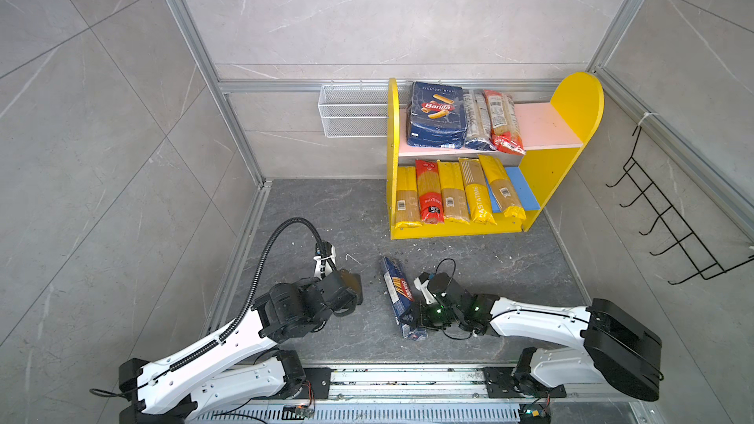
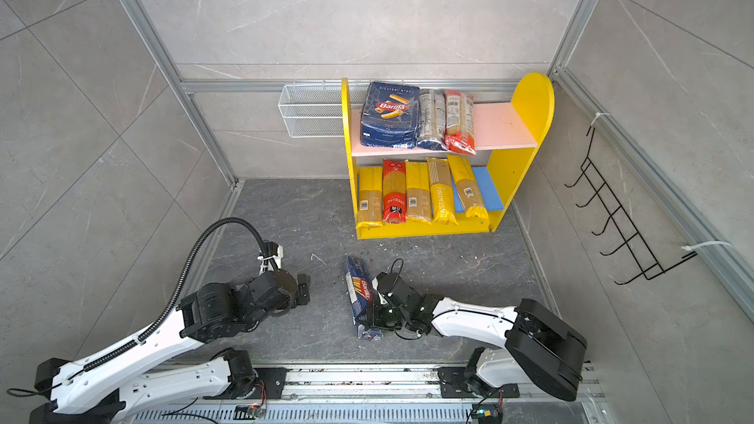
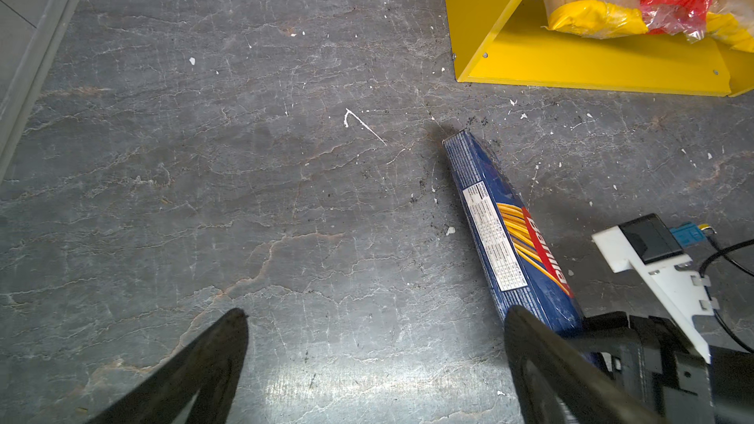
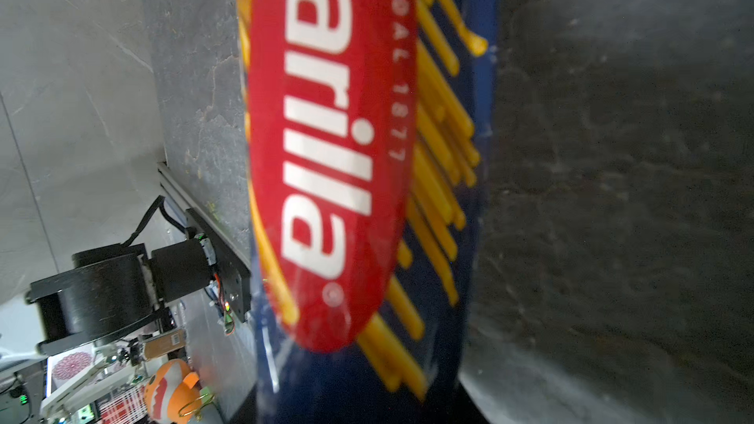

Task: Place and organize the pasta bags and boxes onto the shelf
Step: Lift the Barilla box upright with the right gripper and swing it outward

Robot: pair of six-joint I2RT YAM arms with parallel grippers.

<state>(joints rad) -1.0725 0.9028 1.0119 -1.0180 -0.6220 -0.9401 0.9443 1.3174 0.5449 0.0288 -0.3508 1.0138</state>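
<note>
A long narrow dark-blue Barilla spaghetti box point(image 1: 396, 289) point(image 2: 359, 291) point(image 3: 504, 234) lies on the dark floor in front of the shelf point(image 1: 575, 95). My right gripper point(image 1: 420, 320) point(image 2: 373, 318) is shut on the box's near end, and the red logo point(image 4: 334, 148) fills the right wrist view. My left gripper point(image 3: 377, 314) point(image 1: 353, 291) hovers open and empty to the left of the box. The wide rigatoni box point(image 1: 436, 116), a dark bag point(image 1: 477, 120) and a red bag point(image 1: 504, 124) lie on the pink upper board. Several yellow bags and a red bag point(image 1: 428, 193) fill the blue lower board point(image 1: 524, 193).
A white wire mesh basket point(image 1: 351, 112) hangs on the back wall left of the shelf. A black wire hook rack point(image 1: 669, 218) is on the right wall. The arms' metal base rail point(image 1: 408, 377) runs along the front. White crumbs dot the floor point(image 3: 285, 197).
</note>
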